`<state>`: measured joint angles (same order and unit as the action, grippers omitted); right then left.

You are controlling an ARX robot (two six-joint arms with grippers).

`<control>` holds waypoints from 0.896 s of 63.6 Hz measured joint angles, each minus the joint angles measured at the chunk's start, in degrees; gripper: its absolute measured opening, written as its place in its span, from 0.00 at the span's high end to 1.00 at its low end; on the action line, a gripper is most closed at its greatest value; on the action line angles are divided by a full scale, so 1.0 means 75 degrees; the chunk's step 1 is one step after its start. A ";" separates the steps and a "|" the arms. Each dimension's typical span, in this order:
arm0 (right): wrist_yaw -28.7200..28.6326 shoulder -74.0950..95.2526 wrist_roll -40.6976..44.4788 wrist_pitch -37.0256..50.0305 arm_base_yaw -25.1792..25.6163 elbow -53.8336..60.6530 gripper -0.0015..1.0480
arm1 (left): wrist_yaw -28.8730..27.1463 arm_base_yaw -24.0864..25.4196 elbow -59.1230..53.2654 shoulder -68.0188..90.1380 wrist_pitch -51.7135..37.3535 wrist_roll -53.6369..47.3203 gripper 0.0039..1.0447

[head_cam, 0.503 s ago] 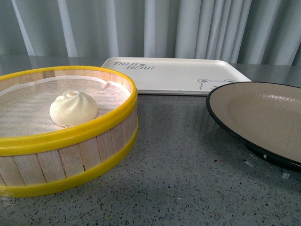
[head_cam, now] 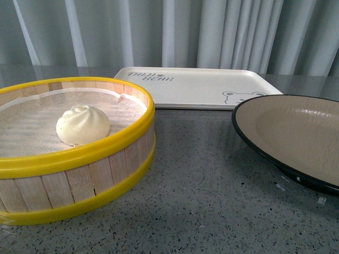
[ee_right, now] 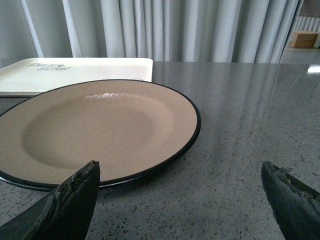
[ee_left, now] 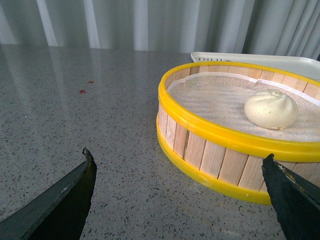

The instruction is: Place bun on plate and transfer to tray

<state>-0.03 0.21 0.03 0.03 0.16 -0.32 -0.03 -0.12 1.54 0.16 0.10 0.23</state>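
Clearly the bun [head_cam: 83, 125] is the left arm's to fetch: it sits inside the yellow-rimmed steamer basket [head_cam: 106, 164] on the robot's left, while the plate [head_cam: 302, 129] lies empty to the right and the tray [head_cam: 196, 87] waits behind both, bare. The left gripper [ee_left: 179, 165] hangs low over the surface [head_cam: 212, 201], outside the basket's near wall, with its 2 fingers spread wide and nothing between them. The bun lies ahead of it and beyond that wall, so I judge the reach must clear the yellow rim before coming down. Being round, the bun offers no long axis to line up with. The right gripper [ee_right: 180, 167] is likewise spread and empty, just short of the plate's black rim. Against the front view 0.5 s ago, nothing has changed places; the whole scene only sits a touch lower.
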 joint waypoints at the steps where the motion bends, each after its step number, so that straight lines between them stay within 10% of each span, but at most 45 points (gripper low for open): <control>1: 0.0000 0.0000 0.0000 0.0000 0.0000 0.0000 0.08 | 0.0000 0.0000 0.0000 0.0000 0.0000 0.0000 0.06; 34: 0.0000 0.0000 0.0000 0.0000 0.0000 0.0000 0.08 | 0.0000 0.0000 0.0000 0.0000 0.0000 0.0000 0.06; 43: 0.0000 0.0000 0.0000 0.0000 0.0000 0.0000 0.08 | -0.2270 -0.0673 0.0554 0.1142 0.1346 0.0845 0.06; 57: 0.0000 0.0000 0.0000 0.0000 0.0000 0.0000 0.08 | -0.2891 -0.1093 0.0848 0.2034 -0.0032 0.1355 0.06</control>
<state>-0.03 0.21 0.03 0.03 0.16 -0.32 -21.71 -8.32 7.90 15.42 -0.14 10.39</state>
